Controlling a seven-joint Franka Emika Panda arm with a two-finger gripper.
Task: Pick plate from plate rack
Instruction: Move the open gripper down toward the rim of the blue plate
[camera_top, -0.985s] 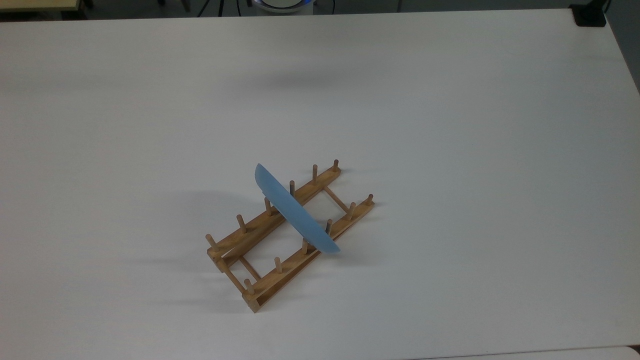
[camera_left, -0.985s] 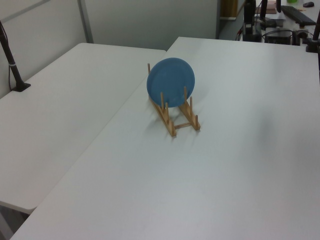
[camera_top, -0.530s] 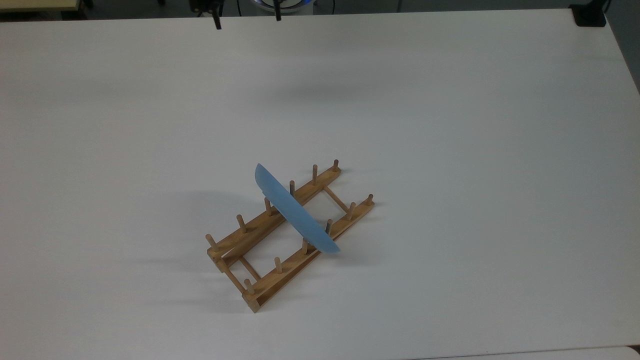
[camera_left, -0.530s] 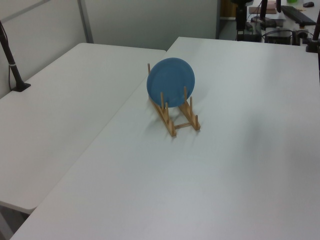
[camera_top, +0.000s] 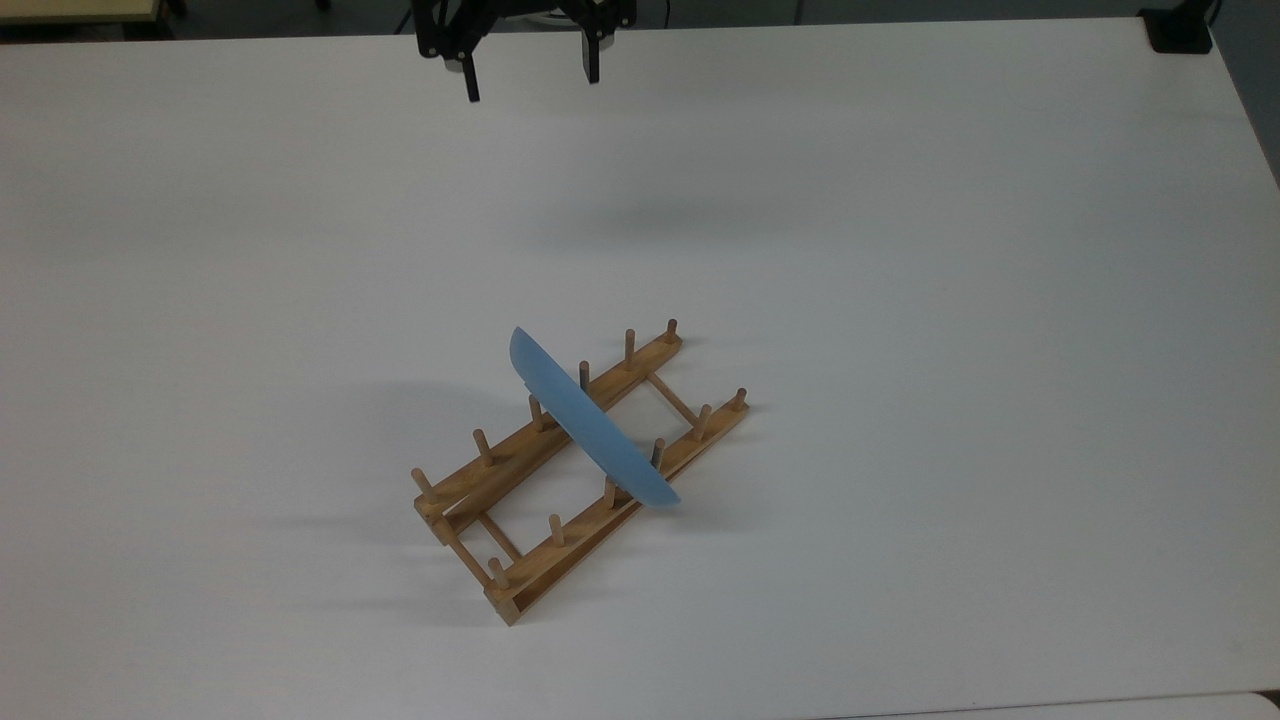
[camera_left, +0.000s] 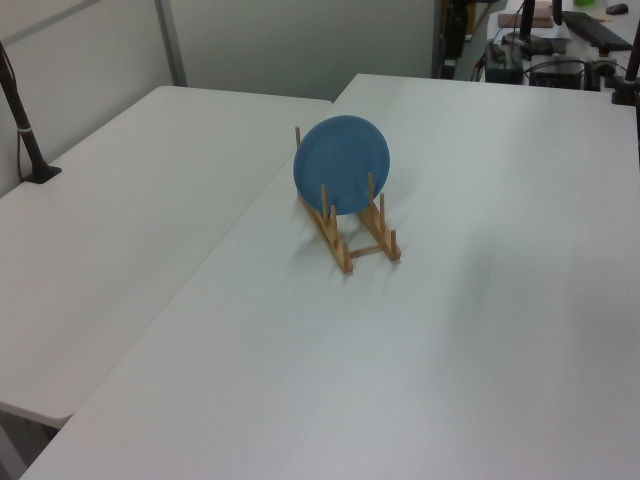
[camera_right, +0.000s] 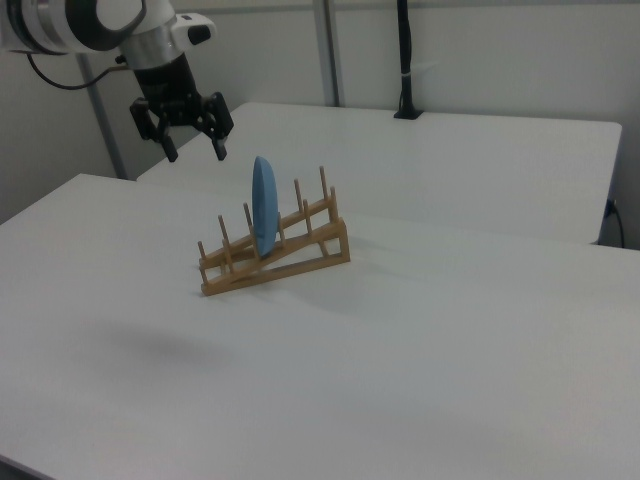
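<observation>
Black two-finger gripper, fingers apart, empty, hangs high, well apart from round light-blue plate upright in light-brown wooden plate rack; plate edge crosses rails on white desk.

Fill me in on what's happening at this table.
A robot arm is going for a blue plate that stands on edge between the pegs of a wooden plate rack on a white table. Its hand hangs open in the air, well away from the rack toward the top view's upper edge. Nothing is gripped yet, and the plate sits untouched in its slot.
</observation>
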